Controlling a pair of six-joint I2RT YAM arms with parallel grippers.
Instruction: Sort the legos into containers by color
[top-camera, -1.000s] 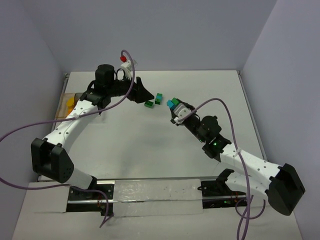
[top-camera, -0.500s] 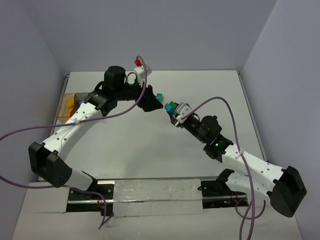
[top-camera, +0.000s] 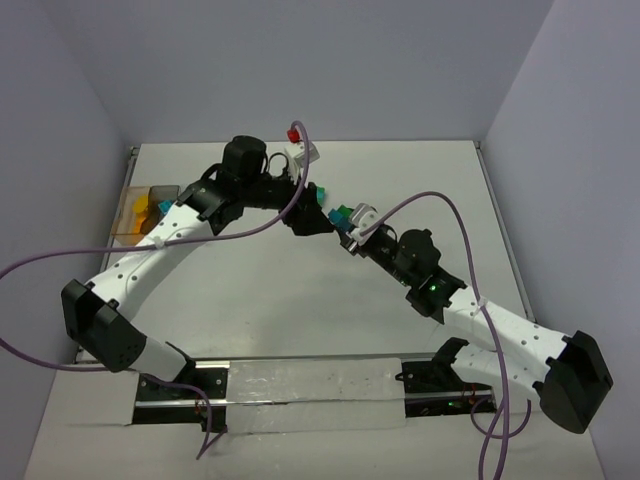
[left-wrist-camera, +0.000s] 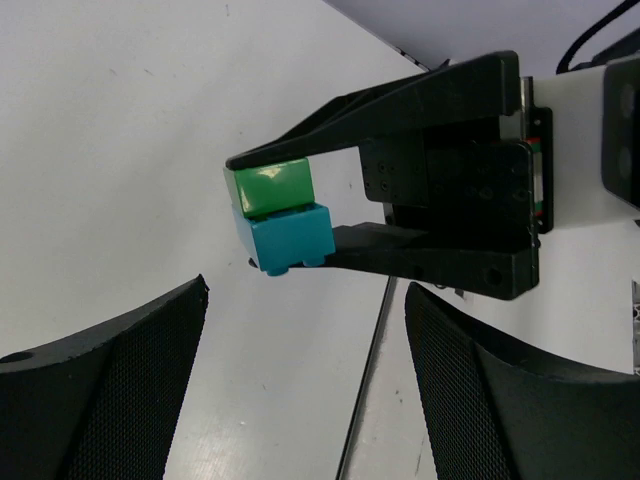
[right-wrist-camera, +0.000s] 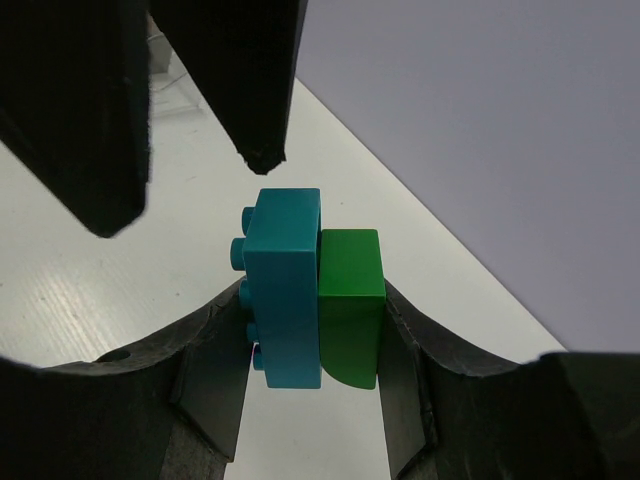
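- A white, matte desk (top-camera: 250, 290) is enclosed on three sides by plain, pale lavender walls (top-camera: 380, 70). A glossy strip (top-camera: 320, 385) is laid along the near edge between the arm bases.
- A tinted container (top-camera: 168, 192) is set at the desk's left edge, close to the wall — orange and yellow pieces (top-camera: 140, 210) are seen inside it.
- A teal brick (right-wrist-camera: 285, 290) and a green brick (right-wrist-camera: 350, 305), pressed face to face, are clamped between the fingers of the right gripper (right-wrist-camera: 312, 300). They are held over the middle of the desk, well apart from the container.
- The left gripper (left-wrist-camera: 305, 300) is spread wide and nothing is held in it. It is pointed at the clamped pair, just beside it.
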